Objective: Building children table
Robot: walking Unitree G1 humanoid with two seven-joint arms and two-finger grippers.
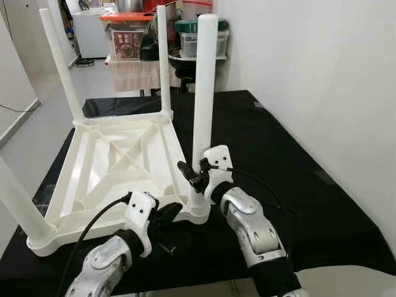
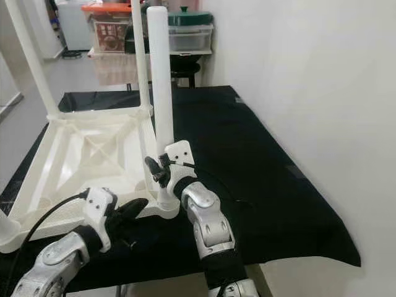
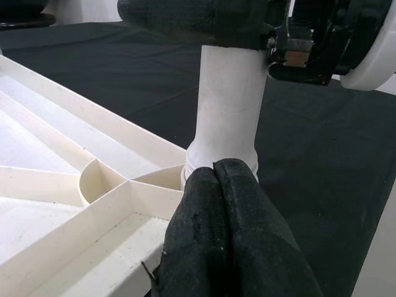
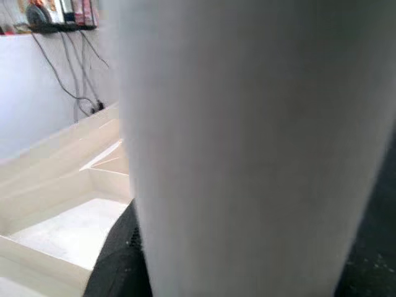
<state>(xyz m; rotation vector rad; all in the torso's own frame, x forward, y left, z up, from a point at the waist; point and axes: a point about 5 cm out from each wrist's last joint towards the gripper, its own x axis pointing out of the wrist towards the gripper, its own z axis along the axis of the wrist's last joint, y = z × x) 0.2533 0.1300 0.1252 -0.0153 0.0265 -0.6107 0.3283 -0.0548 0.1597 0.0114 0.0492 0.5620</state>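
A white children's table (image 1: 117,161) lies upside down on a black cloth (image 1: 278,161). Its other legs stand up at the far left (image 1: 60,62), the far middle (image 1: 164,59) and the near left (image 1: 21,207). The near-right leg (image 1: 204,86) stands upright in its corner socket (image 3: 221,162). My right gripper (image 1: 199,184) is shut on this leg low down, just above the socket; the leg (image 4: 247,148) is pressed close against the right wrist view. My left gripper (image 3: 215,172) is shut with nothing in it, its tips just short of the socket collar at that corner.
A white wall (image 1: 322,74) runs close along the right of the cloth. Shelves with storage boxes (image 1: 133,37) stand behind the table. A small dark screw-like piece (image 1: 167,249) is part of my left gripper. Bare floor (image 1: 37,124) lies to the left.
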